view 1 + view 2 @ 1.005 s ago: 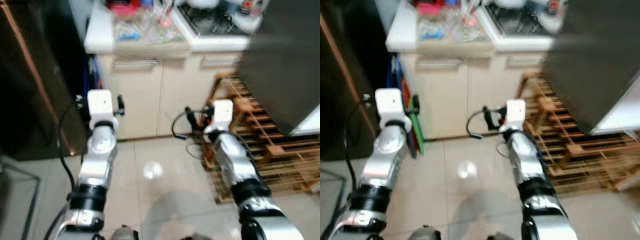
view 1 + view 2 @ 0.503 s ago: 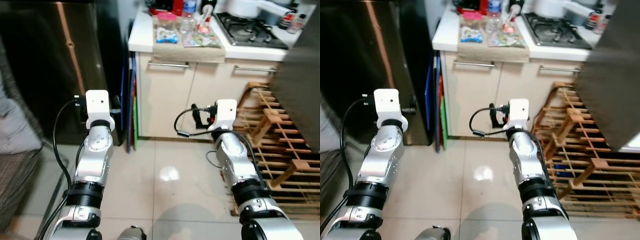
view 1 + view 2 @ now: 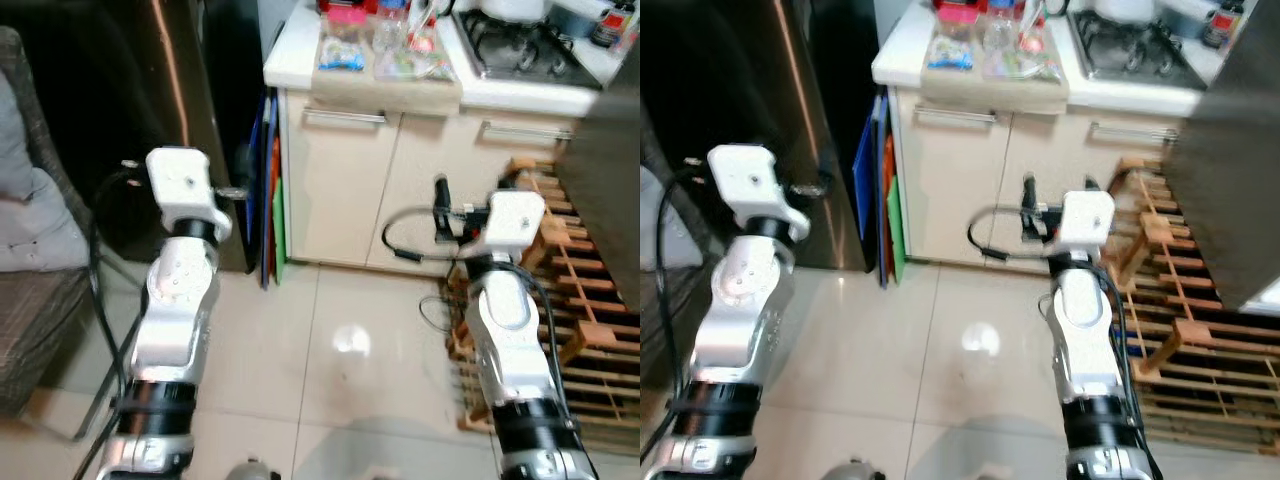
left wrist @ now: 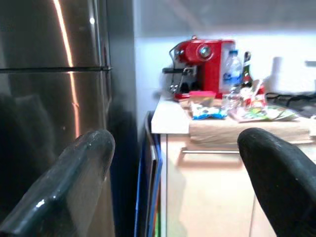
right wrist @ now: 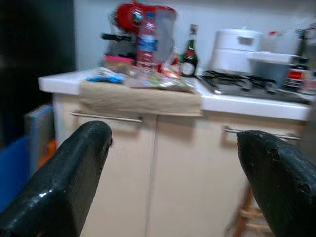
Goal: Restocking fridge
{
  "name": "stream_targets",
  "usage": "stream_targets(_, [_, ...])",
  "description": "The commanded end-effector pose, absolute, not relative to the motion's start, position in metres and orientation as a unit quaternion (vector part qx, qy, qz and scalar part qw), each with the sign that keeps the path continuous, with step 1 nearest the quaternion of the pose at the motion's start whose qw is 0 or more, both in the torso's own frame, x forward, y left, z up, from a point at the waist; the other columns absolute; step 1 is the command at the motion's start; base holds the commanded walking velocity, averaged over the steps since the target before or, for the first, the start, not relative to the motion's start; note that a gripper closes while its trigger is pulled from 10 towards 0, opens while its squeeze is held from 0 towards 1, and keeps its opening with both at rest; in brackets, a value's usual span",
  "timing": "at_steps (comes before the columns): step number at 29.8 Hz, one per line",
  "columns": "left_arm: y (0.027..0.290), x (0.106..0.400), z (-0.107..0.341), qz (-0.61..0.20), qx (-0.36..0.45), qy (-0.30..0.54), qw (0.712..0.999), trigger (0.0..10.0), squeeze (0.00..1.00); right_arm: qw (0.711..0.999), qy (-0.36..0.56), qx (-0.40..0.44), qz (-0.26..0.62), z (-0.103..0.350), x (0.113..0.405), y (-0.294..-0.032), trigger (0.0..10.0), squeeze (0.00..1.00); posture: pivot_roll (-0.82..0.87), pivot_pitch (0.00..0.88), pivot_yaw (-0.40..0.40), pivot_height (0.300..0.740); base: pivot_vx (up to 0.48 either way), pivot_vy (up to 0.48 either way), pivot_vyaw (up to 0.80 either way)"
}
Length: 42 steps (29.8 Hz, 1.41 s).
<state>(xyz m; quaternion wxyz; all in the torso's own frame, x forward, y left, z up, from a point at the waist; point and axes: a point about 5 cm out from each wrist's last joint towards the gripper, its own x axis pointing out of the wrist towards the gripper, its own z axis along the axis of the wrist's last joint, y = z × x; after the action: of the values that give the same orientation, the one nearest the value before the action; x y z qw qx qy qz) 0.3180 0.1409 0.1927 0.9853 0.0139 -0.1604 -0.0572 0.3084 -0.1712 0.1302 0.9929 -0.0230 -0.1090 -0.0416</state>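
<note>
Both grippers, left gripper (image 4: 173, 163) and right gripper (image 5: 173, 163), empty, fingers apart; no legible labels.

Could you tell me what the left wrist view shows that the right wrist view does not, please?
The left wrist view alone takes in the steel fridge, its doors closed, beside the counter. The right wrist view takes in more of the gas hob and the white pot on it. Both share the red coffee machine, the water bottle, the cloth-covered counter edge, and an open gripper's black fingers.
</note>
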Motion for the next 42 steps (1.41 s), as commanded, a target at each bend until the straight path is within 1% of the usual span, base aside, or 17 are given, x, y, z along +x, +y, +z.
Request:
stream_targets(1, [0.141,0.321,0.202,-0.066,0.013,-0.175,0.982,10.0,0.00,0.992,-0.117,-0.027,-0.031,0.137,0.314,-0.163,10.0,0.00,0.00,0.000,-0.012,0.740,0.480,0.000,0.00])
stream_targets(8, [0.140,0.328,0.200,-0.082,0.009,-0.164,0.983,10.0,0.00,0.991,-0.121,-0.046,-0.028,0.145,0.323,-0.158,10.0,0.00,0.00,0.000,-0.006,0.740,0.480,0.000,0.00])
stream_targets(15, [0.140,0.331,0.199,-0.094,0.007,-0.162,0.982,10.0,0.00,0.990,-0.131,-0.040,-0.030,0.152,0.327,-0.156,10.0,0.00,0.00,0.000,-0.009,0.740,0.480,0.000,-0.80])
stream_targets(25, [0.139,0.335,0.203,-0.101,0.005,-0.171,0.980,10.0,0.00,0.990,-0.130,-0.051,-0.019,0.154,0.330,-0.151,10.0,0.00,0.00,0.000,-0.008,0.740,0.480,0.000,0.00])
stream_targets(31, [0.141,0.340,0.214,-0.096,0.009,-0.187,0.978,10.0,0.00,0.988,-0.143,-0.051,-0.008,0.160,0.333,-0.147,10.0,0.00,-0.01,0.000,-0.009,0.740,0.480,0.000,0.00])
stream_targets(42, [0.138,0.337,0.229,-0.087,0.004,-0.211,0.974,10.0,0.00,0.986,-0.161,-0.048,0.008,0.170,0.336,-0.142,10.0,0.00,-0.01,0.000,-0.007,0.740,0.480,0.000,0.00])
